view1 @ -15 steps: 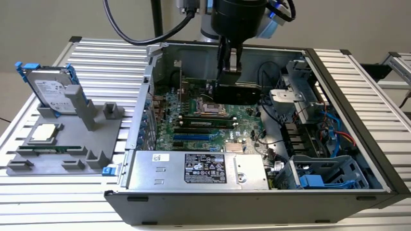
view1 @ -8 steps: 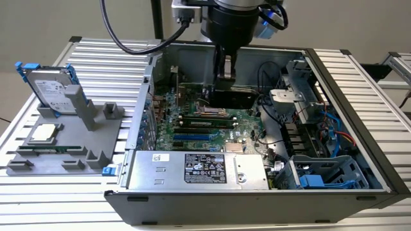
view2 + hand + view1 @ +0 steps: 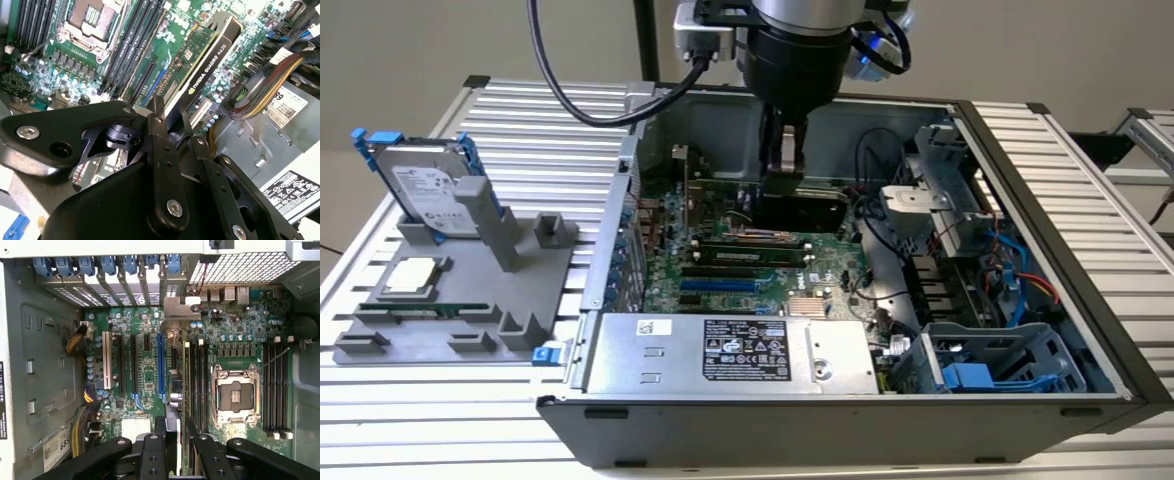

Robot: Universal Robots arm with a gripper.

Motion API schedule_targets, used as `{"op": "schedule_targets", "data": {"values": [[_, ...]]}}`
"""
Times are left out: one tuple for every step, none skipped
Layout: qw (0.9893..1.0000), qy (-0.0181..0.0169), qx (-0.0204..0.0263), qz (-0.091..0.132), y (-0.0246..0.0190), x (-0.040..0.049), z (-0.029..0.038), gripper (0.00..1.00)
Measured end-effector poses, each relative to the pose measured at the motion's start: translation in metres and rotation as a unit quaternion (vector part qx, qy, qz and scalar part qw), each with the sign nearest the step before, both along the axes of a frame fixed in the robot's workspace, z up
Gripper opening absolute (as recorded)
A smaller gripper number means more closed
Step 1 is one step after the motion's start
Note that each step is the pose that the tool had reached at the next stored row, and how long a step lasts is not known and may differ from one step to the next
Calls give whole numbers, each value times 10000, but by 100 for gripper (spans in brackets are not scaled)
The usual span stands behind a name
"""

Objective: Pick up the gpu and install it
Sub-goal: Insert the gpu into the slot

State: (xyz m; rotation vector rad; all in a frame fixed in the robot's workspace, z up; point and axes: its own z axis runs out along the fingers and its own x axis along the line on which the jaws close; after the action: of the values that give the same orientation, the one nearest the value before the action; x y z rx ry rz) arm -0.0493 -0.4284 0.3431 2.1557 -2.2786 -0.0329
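In the exterior view my gripper (image 3: 783, 170) reaches down into the open computer case (image 3: 1041, 200), and the gpu (image 3: 801, 210) hangs under it as a dark block over the motherboard. The second wrist view shows the gripper (image 3: 171, 114) shut on the gpu (image 3: 207, 65), whose black cover faces the camera. In the first wrist view the gpu (image 3: 178, 310) stands edge-on between my fingers (image 3: 159, 427). Its silver end bracket points at the rear slot covers. The card lies between the blue expansion slot (image 3: 160, 365) and the memory slots (image 3: 197, 385). I cannot tell whether it touches a slot.
A grey fixture (image 3: 454, 300) on the exterior view's left holds a hard drive with blue rails (image 3: 427, 185) and a processor chip (image 3: 407, 278). Inside the case are the power supply (image 3: 727, 350), a cable bundle (image 3: 260, 95), the empty processor socket (image 3: 235, 395) and grey drive cages (image 3: 987, 365) with blue latches.
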Motion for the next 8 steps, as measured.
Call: {"op": "schedule_targets", "data": {"values": [[10000, 0, -1, 0, 0, 0, 0, 0], [10000, 0, -1, 0, 0, 0, 0, 0], [10000, 0, -1, 0, 0, 0, -1, 0], [10000, 0, -2, 0, 0, 0, -1, 0], [10000, 0, -2, 0, 0, 0, -1, 0], [10000, -2, -3, -1, 0, -1, -1, 0], [10000, -3, -2, -1, 0, -1, -1, 0], [10000, -3, -2, -1, 0, -1, -1, 0]]}}
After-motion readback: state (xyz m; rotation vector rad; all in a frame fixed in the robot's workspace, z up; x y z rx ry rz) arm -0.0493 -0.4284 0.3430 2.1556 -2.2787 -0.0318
